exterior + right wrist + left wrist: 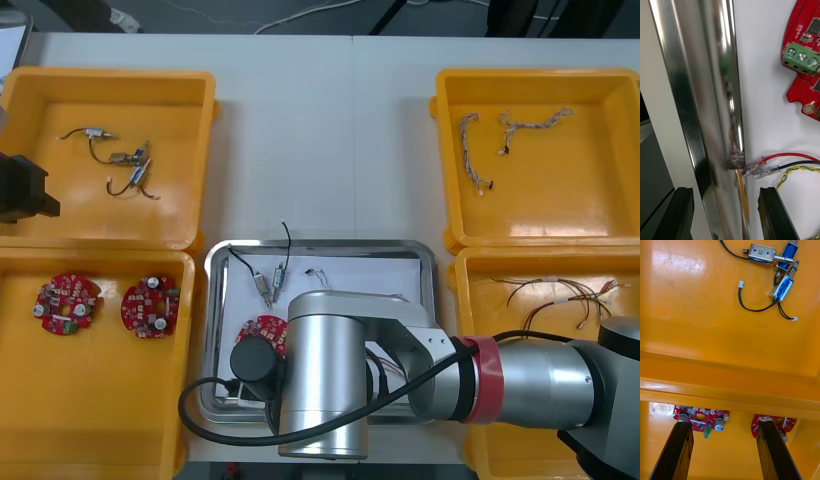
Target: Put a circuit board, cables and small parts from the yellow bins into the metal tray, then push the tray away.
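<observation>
Right arm [330,380] down low across the metal tray [320,246], hiding its near half. Peeking out beside it, a red circuit board [262,328]; beyond that, small metal parts [263,284] trailing black cables [287,236] on white.

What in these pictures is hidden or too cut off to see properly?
- Front view: the right arm covers the metal tray's near half and most of its circuit board.
- Right wrist view: the red and yellow cables run off the edge.
- Left wrist view: the bin wall hides parts of two boards.

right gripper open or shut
Open: on the right gripper the fingers stand apart astride the metal tray rim, gripping nothing. The left gripper hovers open over yellow bins.
</observation>
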You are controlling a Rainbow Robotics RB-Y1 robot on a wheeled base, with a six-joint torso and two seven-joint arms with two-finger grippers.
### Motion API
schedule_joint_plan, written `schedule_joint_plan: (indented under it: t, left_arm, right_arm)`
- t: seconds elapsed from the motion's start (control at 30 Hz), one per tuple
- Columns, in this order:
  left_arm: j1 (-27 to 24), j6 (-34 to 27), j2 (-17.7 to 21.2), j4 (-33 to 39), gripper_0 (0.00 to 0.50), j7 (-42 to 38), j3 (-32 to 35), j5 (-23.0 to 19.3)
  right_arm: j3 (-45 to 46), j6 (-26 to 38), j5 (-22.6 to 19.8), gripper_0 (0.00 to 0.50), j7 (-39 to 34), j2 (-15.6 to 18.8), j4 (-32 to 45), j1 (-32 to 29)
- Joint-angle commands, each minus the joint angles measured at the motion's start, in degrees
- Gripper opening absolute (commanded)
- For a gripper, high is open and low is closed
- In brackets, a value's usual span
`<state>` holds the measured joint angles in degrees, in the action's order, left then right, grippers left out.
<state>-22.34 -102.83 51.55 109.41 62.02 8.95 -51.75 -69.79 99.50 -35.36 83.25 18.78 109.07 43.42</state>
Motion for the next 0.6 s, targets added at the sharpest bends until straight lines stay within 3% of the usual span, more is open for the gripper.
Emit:
schedule_joint_plan:
  t: [0.03, 0.6]
  left_arm:
    - [1.2, 0.4, 2.4, 1.6, 0.500, 6.4, 1.7, 0.3]
    - [1.2, 0.4, 2.4, 1.6, 0.500, 6.4, 1.7, 0.3]
  right_arm:
    - [-1.4, -0.9, 0.8, 0.500, -1.8, -1.8, 0.6, -1.6]
    - [-1.9, -1.9, 2.6, 0.500, -1.3, -2.7, 0.5, -3.2]
